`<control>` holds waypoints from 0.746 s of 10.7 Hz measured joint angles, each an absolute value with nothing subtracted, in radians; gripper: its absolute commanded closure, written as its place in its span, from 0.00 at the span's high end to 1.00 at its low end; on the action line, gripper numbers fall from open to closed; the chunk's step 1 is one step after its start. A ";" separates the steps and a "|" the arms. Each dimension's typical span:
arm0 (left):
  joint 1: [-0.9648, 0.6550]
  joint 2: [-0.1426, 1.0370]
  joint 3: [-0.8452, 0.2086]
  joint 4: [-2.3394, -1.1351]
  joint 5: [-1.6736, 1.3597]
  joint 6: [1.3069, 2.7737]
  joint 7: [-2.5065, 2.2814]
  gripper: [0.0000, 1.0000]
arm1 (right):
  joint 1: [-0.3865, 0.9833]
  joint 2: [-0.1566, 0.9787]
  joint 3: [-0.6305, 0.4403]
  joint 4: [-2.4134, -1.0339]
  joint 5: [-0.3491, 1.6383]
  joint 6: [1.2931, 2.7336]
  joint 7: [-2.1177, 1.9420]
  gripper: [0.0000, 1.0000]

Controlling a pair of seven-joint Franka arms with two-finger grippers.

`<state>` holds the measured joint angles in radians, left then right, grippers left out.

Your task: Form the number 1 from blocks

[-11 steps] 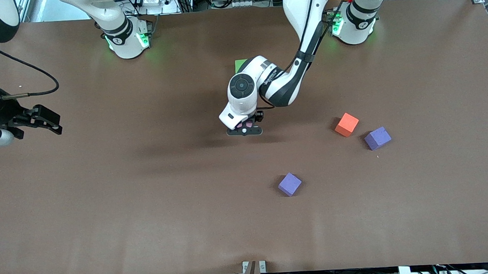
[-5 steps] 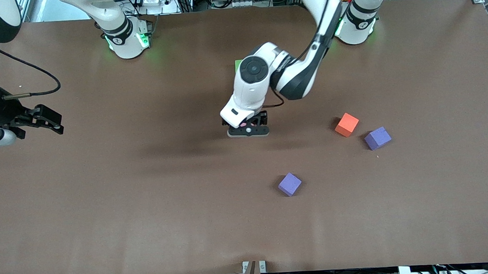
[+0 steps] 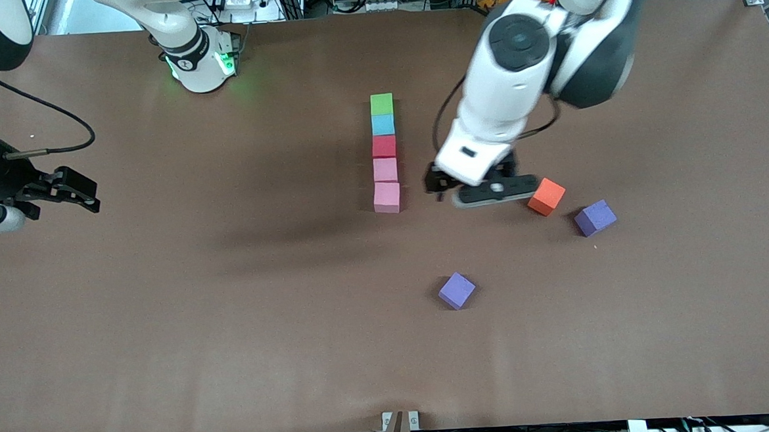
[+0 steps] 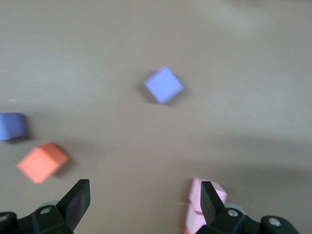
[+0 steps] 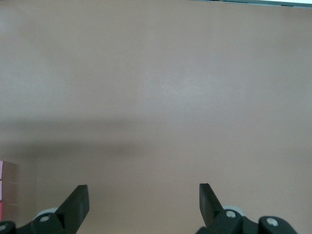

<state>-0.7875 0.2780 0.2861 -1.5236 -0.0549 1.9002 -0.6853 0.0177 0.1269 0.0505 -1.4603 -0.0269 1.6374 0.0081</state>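
Note:
Five blocks stand in a straight touching column in the middle of the table. From farthest to nearest they are green (image 3: 382,103), light blue (image 3: 383,124), red (image 3: 384,146), pink (image 3: 385,170) and pink (image 3: 387,197). My left gripper (image 3: 478,191) (image 4: 144,195) hangs open and empty over bare table between the nearest pink block (image 4: 207,192) and the orange cube. The right gripper (image 3: 60,190) (image 5: 143,195) waits open and empty at the right arm's end of the table.
An orange cube (image 3: 546,196) (image 4: 43,162) and a purple cube (image 3: 595,218) (image 4: 12,126) lie toward the left arm's end. Another purple cube (image 3: 457,290) (image 4: 164,85) lies nearer the front camera than the column.
The left gripper opened, let go of the nearest pink block, rose and swung toward the orange cube, which uncovered the whole column. The right arm stayed still.

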 measured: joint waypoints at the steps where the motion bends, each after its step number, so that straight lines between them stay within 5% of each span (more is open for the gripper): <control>1: -0.729 0.247 0.283 -1.525 -0.047 1.871 -0.658 1.00 | 0.018 0.128 0.050 -1.460 -0.027 1.637 0.008 1.00; 8: -0.133 0.093 -0.014 -1.527 -0.025 1.698 -0.354 1.00 | 0.019 0.129 0.051 -1.458 -0.027 1.637 0.008 1.00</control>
